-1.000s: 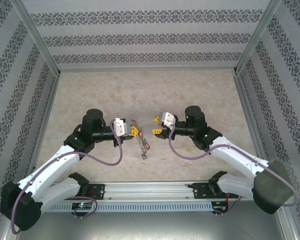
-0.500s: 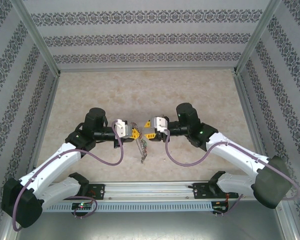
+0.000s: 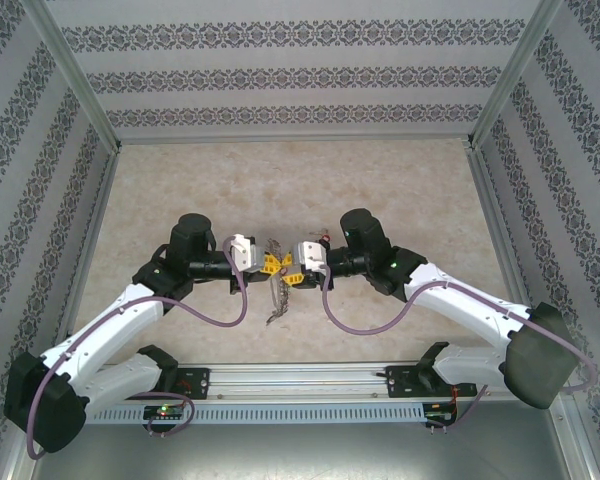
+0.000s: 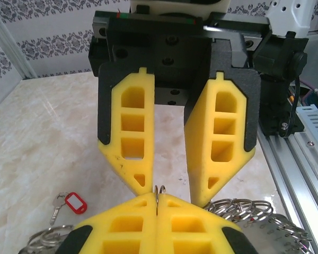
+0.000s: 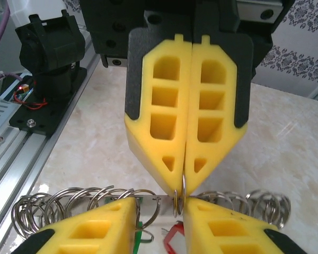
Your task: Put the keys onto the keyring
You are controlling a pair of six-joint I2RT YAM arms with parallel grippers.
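Note:
My left gripper (image 3: 270, 265) is shut on a thin wire loop of the keyring (image 3: 278, 298), which dangles below it well above the table. In the left wrist view the gripper (image 4: 158, 203) pinches that loop (image 4: 158, 193) at its tips, and more coils of the keyring (image 4: 244, 209) trail right. My right gripper (image 3: 293, 270) faces it tip to tip. Its jaws (image 5: 160, 201) stand open, a narrow gap apart, with the pinched loop (image 5: 179, 200) against the right finger's inner edge. One of the keys, red-tagged (image 4: 74, 202), lies on the table. A red tag (image 5: 172, 237) and a green tag (image 5: 141, 233) hang under the coils (image 5: 79, 203).
The marble tabletop (image 3: 280, 185) is boxed in by patterned walls (image 3: 290, 75) at the back and both sides. An aluminium rail (image 3: 300, 378) carrying the arm bases runs along the near edge.
My right gripper has swung left until its tips meet the left gripper's, and its jaws have narrowed. The left gripper has kept its grip, and the keyring has shifted slightly.

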